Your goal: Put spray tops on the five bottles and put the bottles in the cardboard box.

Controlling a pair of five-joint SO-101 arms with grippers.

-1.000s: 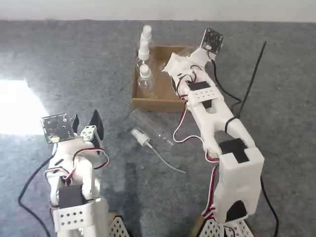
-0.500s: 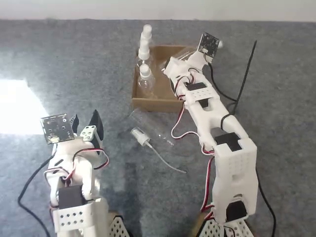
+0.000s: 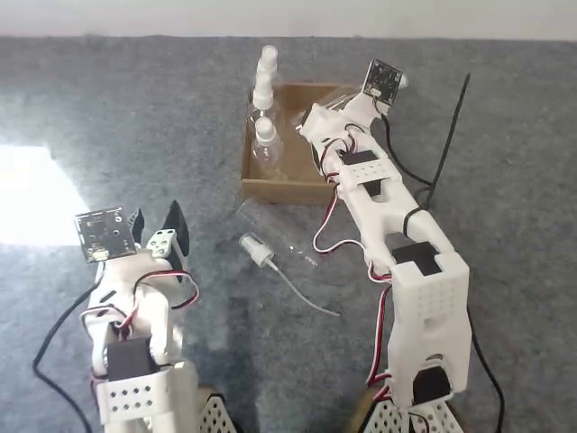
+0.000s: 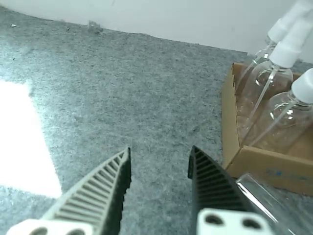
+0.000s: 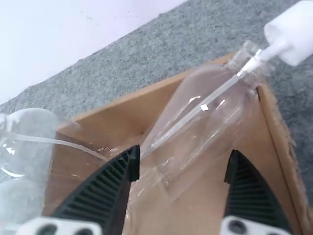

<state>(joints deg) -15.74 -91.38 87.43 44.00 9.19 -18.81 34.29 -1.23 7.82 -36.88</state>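
A clear plastic bottle with a white spray top (image 5: 205, 117) leans tilted in a corner of the brown cardboard box (image 5: 112, 115), its nozzle poking over the rim. It lies in line with the gap of the right end effector (image 5: 182, 152), whose black ribbed jaws stand spread wide on either side of it. Whether either jaw touches the plastic cannot be told. From the high view the right arm's wrist covers the 3 o'clock side of the box (image 3: 279, 191), so that bottle is largely hidden there. A second clear bottle (image 5: 19, 132) is cut off at the edge of the right wrist view. On the box's 9 o'clock side stand three upright clear bottles with white spray tops (image 3: 265, 129), close together in a row running toward 12 o'clock. Just beside the box's near wall, at its 6 o'clock, an uncapped clear bottle (image 3: 270, 230) lies on its side on the grey carpeted worktop (image 3: 135, 108). A loose white spray top with a long dip tube (image 3: 257, 248) lies at that bottle's 6 o'clock, the tube trailing toward 4 o'clock. The left end effector (image 3: 155, 224) is at 8 o'clock of the uncapped bottle, well apart from it, jaws parted and holding nothing. A bright patch of light (image 3: 27, 194) lies on the worktop at 9 o'clock.
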